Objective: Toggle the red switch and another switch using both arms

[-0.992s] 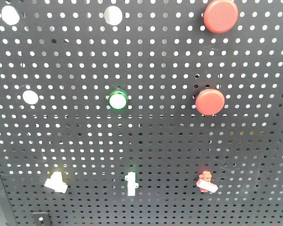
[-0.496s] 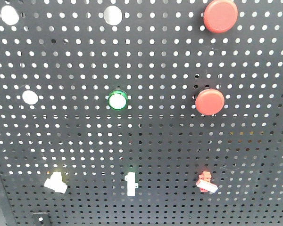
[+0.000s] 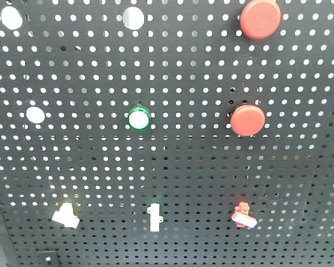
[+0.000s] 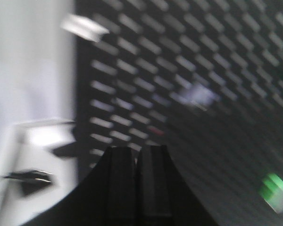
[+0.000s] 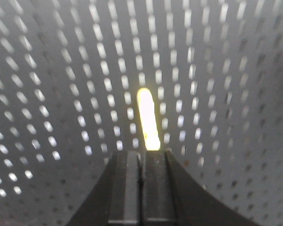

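In the front view the red switch, a red base with a white lever tip, sits low on the right of the black pegboard. The other switch, an all-white toggle under a faint yellow mark, sits low on the left. Neither arm shows in that view. In the blurred left wrist view my left gripper is shut and empty, facing the board near its left edge, with a pale smear ahead. My right gripper is shut, its tips just below a bright yellow-white elongated shape; I cannot tell which switch this is.
A white toggle with a green mark stands between the two switches. Higher up are a green-ringed button, two large round red buttons and several round white caps. A green blur shows low right in the left wrist view.
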